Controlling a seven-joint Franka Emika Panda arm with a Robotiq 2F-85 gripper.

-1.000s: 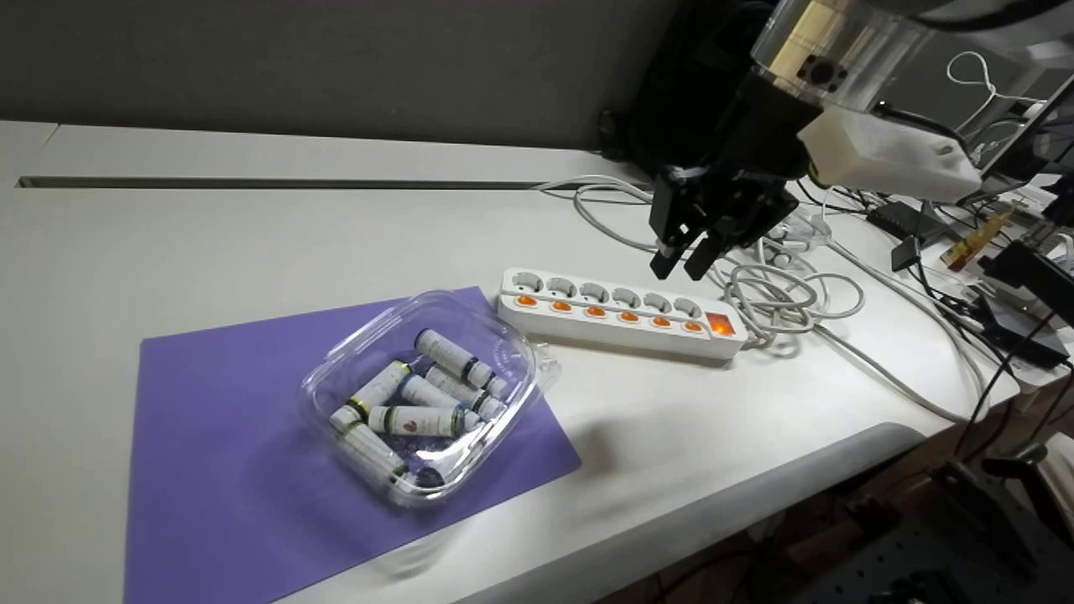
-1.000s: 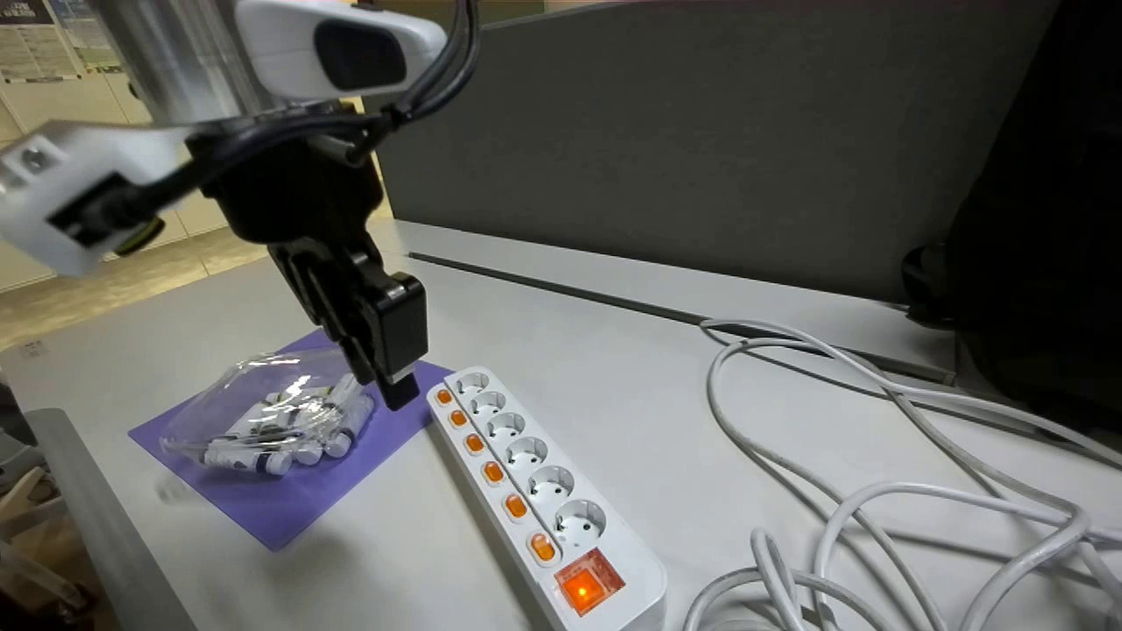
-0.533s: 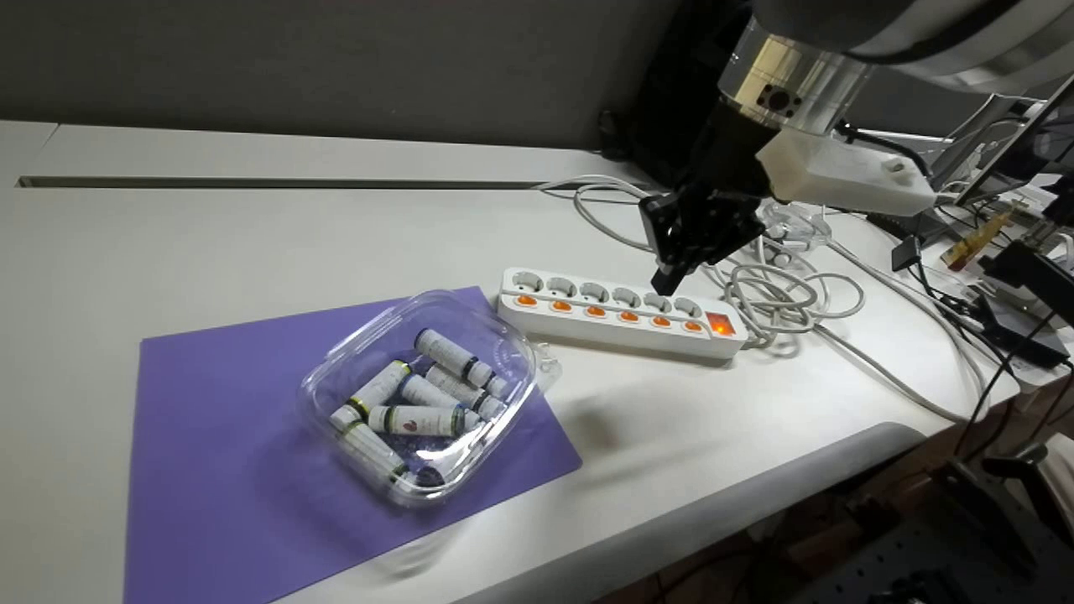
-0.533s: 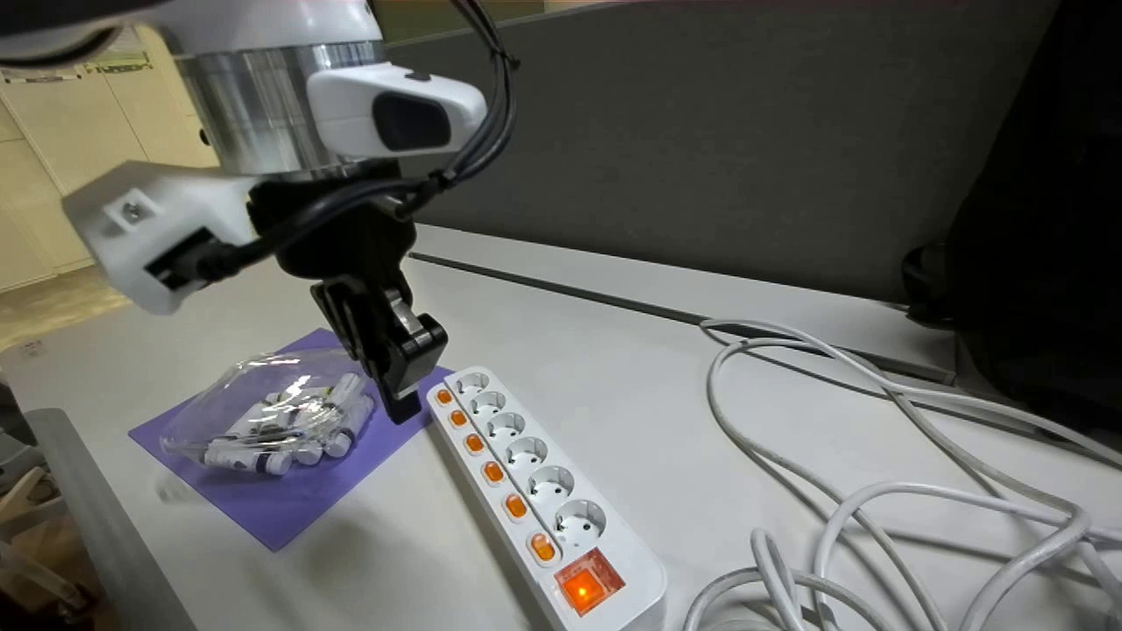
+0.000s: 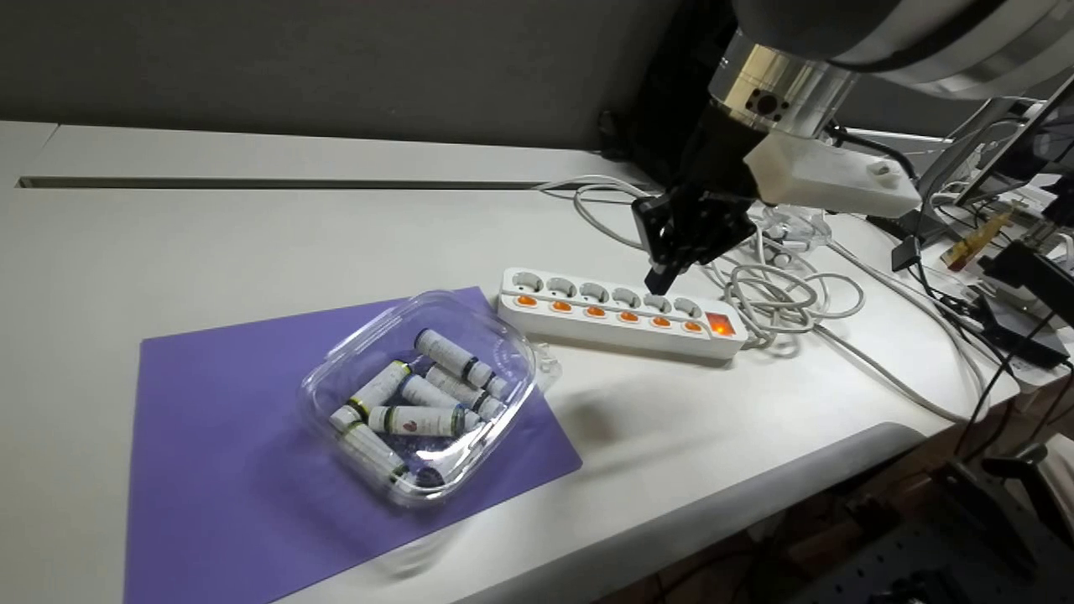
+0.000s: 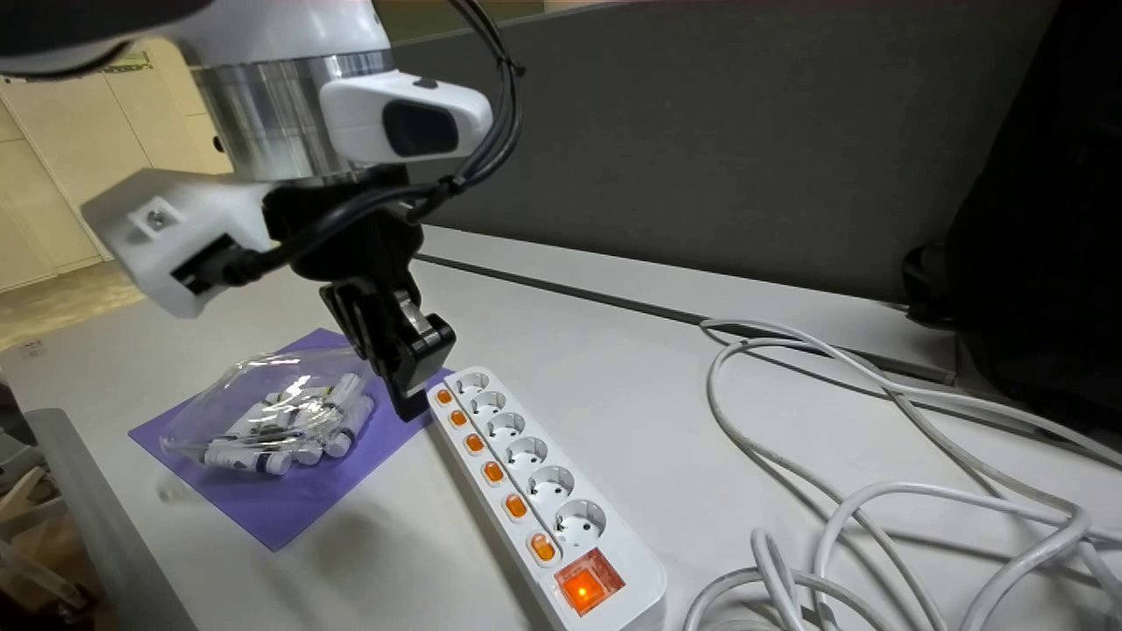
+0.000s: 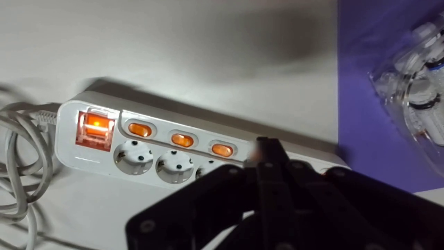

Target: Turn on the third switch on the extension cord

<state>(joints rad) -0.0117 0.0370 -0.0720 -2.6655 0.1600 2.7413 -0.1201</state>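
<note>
The extension cord is a long white power strip on the table, also in an exterior view and the wrist view. It has a row of sockets, a row of small orange switches and a larger glowing red switch at its cable end. Third from that end is an orange switch, bare of the fingers. My gripper points down above the strip, fingertips together with nothing seen between them. In the wrist view the fingertips hide the switch beyond the third. In an exterior view the fingertips appear beside the strip's far end.
A purple mat lies beside the strip. A clear plastic tray of small bottles stands on it. Coiled white cable lies at the strip's cable end. A dark partition stands behind the table. The table's rounded edge is in front.
The gripper's fingers have shut since a second ago. The arm has moved left in one view and right and slightly down in the opposite view. The strip, tray and mat have not moved.
</note>
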